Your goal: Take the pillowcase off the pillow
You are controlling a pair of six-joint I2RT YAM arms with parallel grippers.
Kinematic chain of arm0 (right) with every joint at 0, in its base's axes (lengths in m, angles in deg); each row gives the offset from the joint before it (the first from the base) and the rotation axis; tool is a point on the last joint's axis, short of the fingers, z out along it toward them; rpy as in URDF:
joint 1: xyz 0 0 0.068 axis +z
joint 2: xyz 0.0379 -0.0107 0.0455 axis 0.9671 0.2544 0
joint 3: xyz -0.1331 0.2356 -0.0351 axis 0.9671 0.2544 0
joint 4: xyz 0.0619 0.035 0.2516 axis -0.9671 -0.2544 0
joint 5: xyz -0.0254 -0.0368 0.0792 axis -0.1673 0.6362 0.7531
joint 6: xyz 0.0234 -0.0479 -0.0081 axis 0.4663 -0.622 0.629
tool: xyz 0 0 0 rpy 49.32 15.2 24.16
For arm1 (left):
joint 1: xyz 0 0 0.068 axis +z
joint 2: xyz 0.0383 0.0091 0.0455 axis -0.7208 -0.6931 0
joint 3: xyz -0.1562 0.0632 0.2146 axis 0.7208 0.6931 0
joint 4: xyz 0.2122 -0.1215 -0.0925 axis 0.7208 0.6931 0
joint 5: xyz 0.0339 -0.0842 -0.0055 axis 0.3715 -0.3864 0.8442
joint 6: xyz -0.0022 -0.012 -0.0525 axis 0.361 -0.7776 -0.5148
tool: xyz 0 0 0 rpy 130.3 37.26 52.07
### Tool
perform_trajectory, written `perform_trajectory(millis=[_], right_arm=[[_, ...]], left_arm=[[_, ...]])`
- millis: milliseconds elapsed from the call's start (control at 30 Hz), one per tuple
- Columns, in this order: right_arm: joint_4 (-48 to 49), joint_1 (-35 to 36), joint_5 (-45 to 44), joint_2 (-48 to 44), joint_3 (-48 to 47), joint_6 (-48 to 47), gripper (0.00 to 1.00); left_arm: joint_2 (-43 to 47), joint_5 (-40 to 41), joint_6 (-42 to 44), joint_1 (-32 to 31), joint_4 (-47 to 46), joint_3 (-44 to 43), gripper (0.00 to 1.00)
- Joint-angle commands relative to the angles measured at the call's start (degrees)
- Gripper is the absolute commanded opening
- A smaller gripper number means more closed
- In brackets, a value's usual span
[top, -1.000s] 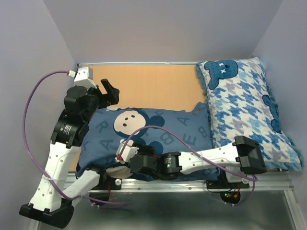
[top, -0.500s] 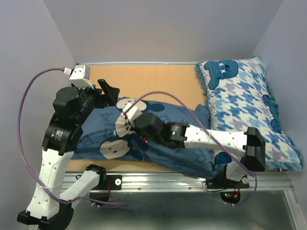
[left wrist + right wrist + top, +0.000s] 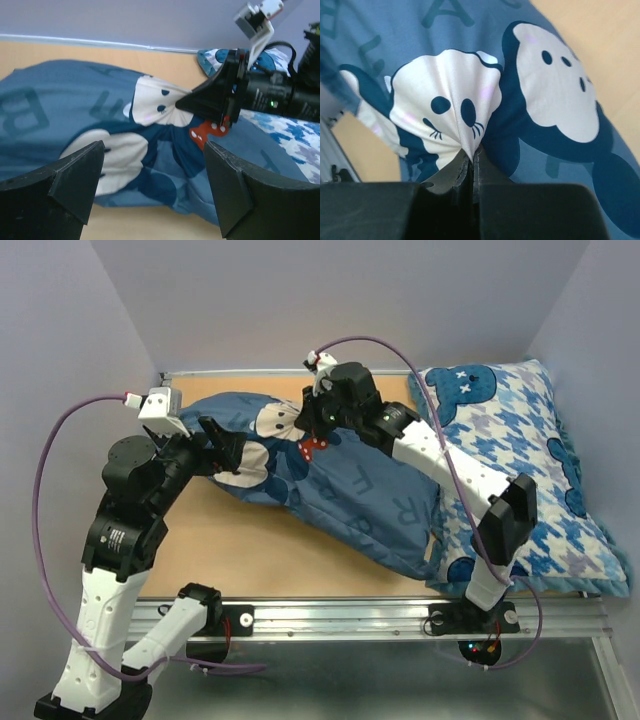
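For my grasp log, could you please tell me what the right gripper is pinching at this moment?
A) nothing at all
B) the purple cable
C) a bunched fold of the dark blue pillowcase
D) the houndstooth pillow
C: in the right wrist view the right gripper is shut on a gathered fold of the pillowcase, puckering a white mouse face.

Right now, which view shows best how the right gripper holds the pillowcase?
The right wrist view: close up, the right gripper is shut on a fold of the pillowcase. The left wrist view shows the grip from the side; the top view barely shows it.
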Motion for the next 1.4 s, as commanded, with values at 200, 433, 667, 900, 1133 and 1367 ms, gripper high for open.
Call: perform_trajectory(millis=[200, 433, 667, 900, 1133, 1367], right_arm=[[7.92, -8.91, 20.26, 4.74, -17.58, 12.02, 0.01], [7.92, -11.81, 22.98, 5.45, -20.84, 14.92, 0.00], [7.92, -12.61, 23.51, 4.39, -20.67, 15.63, 0.01], [7.83, -12.78, 24.13, 4.04, -21.28, 16.86, 0.01], [7.74, -12.96, 24.04, 3.43, -21.98, 17.47, 0.01], [7.39, -12.96, 24.13, 3.43, -24.35, 18.35, 0.01]], left_arm=[[5.95, 4.79, -13.69, 0.10, -9.49, 16.49, 0.87], [7.97, 1.20, -20.11, 0.10, -19.77, 28.02, 0.90], [6.39, -3.30, -25.56, 0.10, -37.07, 35.42, 0.94], [2.09, -3.47, -27.76, -0.52, -43.07, 38.40, 0.95], [1.38, -0.13, -29.52, -1.92, -44.83, 41.13, 0.96], [0.50, 4.97, -31.97, -4.03, -44.56, 41.66, 0.99]])
